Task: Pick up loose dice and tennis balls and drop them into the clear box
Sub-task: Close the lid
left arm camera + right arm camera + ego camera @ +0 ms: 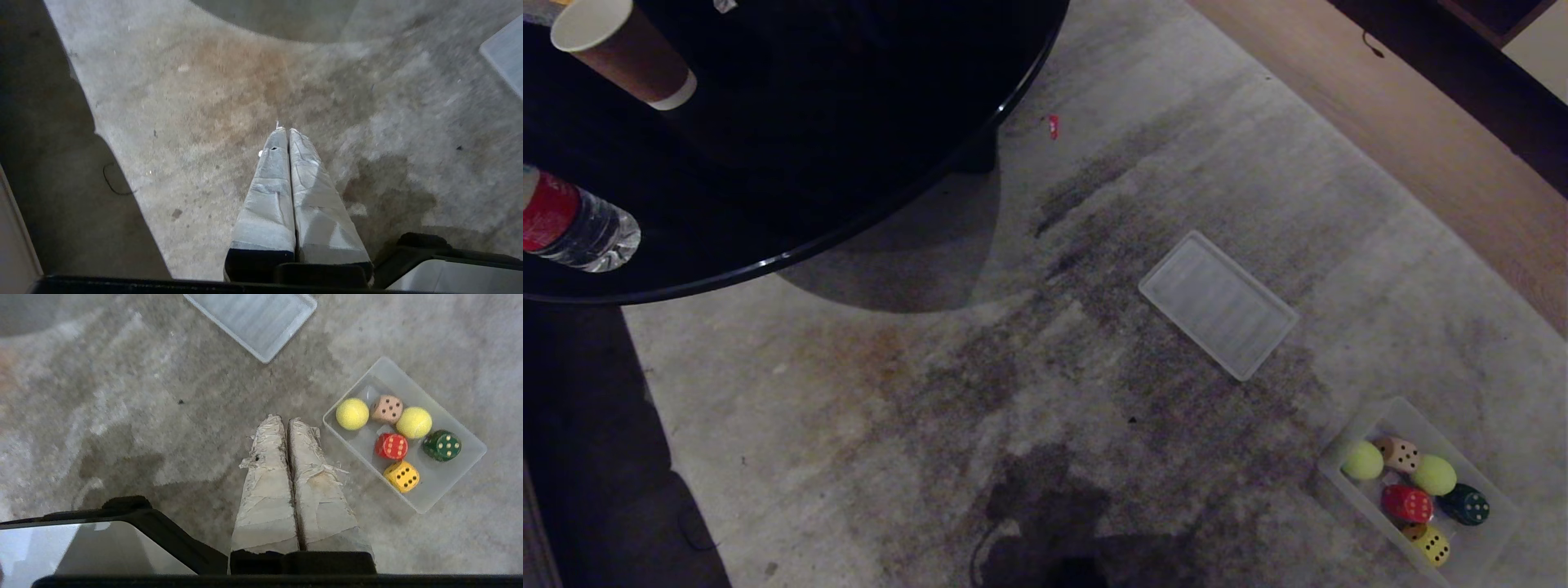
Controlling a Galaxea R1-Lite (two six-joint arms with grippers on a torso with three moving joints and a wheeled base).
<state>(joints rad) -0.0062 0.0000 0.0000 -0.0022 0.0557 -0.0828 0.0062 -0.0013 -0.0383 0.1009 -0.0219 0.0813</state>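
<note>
All four dice (394, 446) and both tennis balls (352, 413) sit inside the clear box (457, 473), just beside the right gripper (286, 421) (nearer arm); left gripper (285, 131) hangs over bare carpet. Both pairs of fingers pressed together, empty.

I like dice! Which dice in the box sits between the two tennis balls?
The beige die: it alone sits between the tennis balls in the clear box.
</note>
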